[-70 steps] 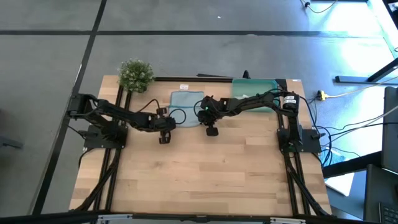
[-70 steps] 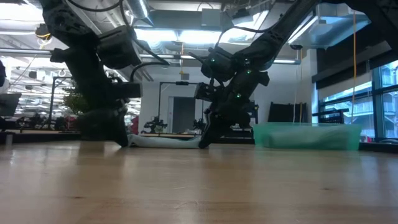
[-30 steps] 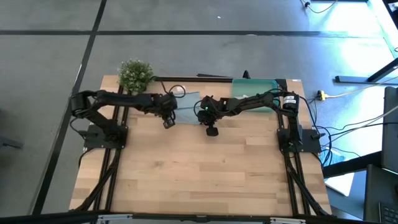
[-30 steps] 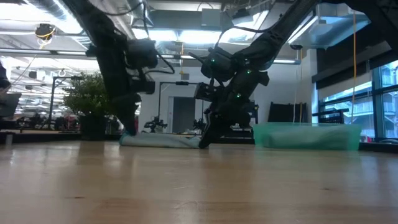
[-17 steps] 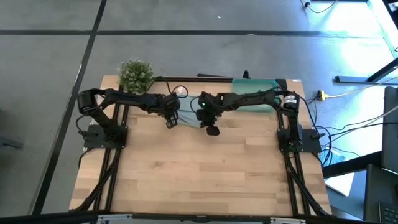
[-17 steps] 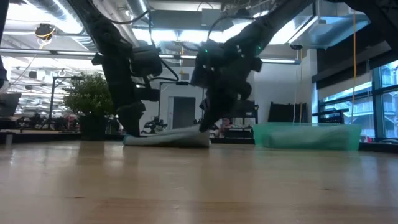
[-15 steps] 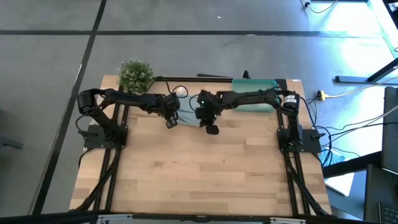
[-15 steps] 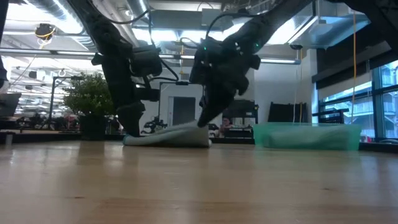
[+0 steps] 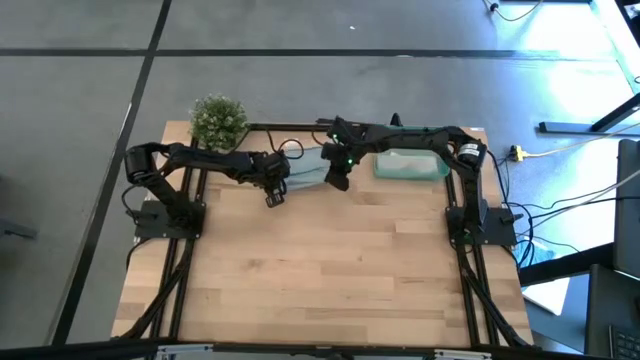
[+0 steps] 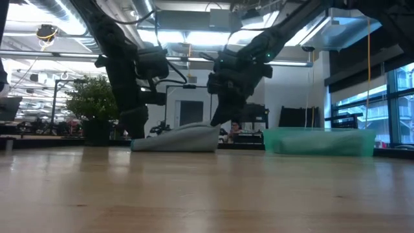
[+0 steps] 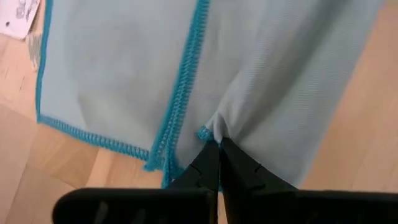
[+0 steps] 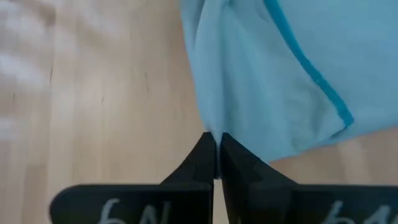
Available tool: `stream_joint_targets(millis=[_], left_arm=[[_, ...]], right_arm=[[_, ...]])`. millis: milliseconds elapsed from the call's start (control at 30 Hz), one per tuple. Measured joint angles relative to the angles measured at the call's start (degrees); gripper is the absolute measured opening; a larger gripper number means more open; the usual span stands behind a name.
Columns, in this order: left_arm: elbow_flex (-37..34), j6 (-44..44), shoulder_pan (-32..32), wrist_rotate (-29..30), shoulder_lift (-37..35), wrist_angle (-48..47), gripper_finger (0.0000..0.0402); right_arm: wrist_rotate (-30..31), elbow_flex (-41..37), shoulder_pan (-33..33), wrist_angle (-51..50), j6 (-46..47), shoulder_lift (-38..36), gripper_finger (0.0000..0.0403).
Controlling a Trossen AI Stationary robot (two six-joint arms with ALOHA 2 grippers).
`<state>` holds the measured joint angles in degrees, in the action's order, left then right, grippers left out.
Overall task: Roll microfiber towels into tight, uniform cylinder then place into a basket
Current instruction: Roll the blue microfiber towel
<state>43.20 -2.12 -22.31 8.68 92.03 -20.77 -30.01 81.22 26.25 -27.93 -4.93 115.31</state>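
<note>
Towel (image 9: 305, 174) lying at table's 12 o'clock edge, basket (image 9: 411, 166) at 1 o'clock. Left gripper (image 11: 217, 144) pinching towel hem; right gripper (image 12: 217, 135) pinching opposite edge, both pressed together. Risk: thin pinch slipping, fold skewing, roll loosening.

Grey floor (image 9: 300, 90), windows (image 10: 401, 110), ceiling lights (image 10: 187, 35)
</note>
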Motion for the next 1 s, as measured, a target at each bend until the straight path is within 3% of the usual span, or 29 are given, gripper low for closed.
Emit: stream_joint_targets(millis=[167,267,633,1000], left_arm=[[-0.02,-0.7,1.18,-0.09,0.0,0.18,0.0],[-0.02,-1.48,2.46,-3.1,0.0,0.17,0.0],[-0.02,-1.78,12.07,-8.89,0.02,-0.88,0.0],[-0.07,-2.5,16.42,-8.45,0.07,-0.77,0.0]], right_arm=[[-0.25,-0.24,1.09,1.69,0.22,1.12,0.001],[-2.29,-0.27,1.09,0.29,-0.14,1.33,0.001],[-8.33,-0.27,-3.7,-6.41,-1.5,1.31,0.001],[-3.16,-0.16,-2.55,-2.23,1.31,4.6,0.001]])
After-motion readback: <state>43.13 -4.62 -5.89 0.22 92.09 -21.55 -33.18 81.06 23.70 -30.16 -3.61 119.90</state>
